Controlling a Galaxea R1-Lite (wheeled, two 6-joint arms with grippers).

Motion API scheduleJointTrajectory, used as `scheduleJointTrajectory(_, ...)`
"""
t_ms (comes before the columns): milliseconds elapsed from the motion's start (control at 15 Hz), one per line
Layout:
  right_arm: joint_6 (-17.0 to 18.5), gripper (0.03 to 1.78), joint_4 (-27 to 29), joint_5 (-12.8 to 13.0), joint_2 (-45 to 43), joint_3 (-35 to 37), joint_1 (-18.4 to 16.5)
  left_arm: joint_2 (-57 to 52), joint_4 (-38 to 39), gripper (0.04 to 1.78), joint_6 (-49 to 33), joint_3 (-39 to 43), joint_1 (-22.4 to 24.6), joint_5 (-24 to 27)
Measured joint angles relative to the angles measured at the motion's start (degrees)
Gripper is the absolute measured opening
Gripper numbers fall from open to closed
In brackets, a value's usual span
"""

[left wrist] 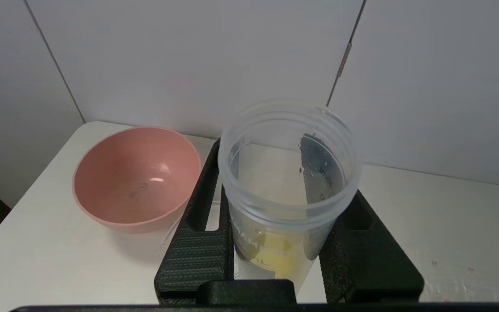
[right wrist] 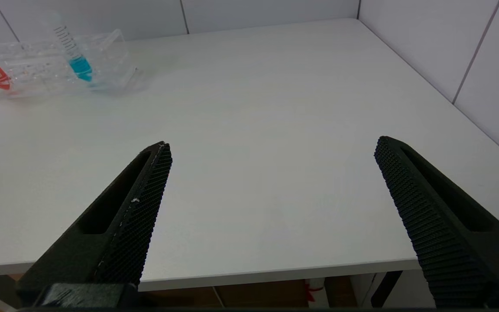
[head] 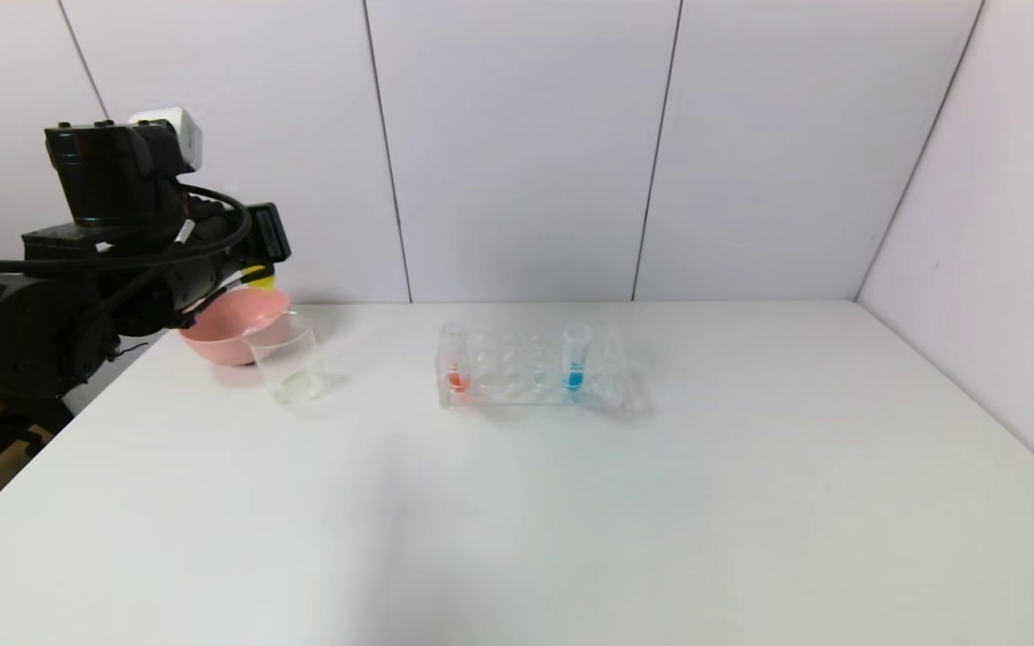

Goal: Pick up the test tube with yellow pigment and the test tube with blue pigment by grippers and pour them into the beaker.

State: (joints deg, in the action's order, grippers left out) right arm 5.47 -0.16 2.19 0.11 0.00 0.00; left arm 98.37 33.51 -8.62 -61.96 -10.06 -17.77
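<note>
On the white table [head: 571, 502], at about ten o'clock from its middle, a pink bowl [head: 230, 327] and the beaker [head: 291, 363] stand touching. At twelve o'clock sits the rack [head: 530, 368], the blue tube [head: 575, 357] upright in it, ready for the right gripper [right wrist: 271, 173], which waits wide apart near the table's front edge. Above the bowl, the left gripper [left wrist: 284, 242] is clamped on the yellow tube [left wrist: 286, 186], apparently raised for pouring.
</note>
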Motion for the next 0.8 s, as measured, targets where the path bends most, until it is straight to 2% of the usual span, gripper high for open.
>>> scheduleJointTrajectory(467, 0.01, 1.71, 0.0, 0.0, 0.0, 0.0, 0.0, -1.26, -0.16, 0.55, 0.16, 1.99, 11.51, 8.22)
scheduleJointTrajectory(800, 0.01, 1.71, 0.0, 0.0, 0.0, 0.0, 0.0, -1.6, -0.17, 0.55, 3.22, 3.01, 16.12, 13.87)
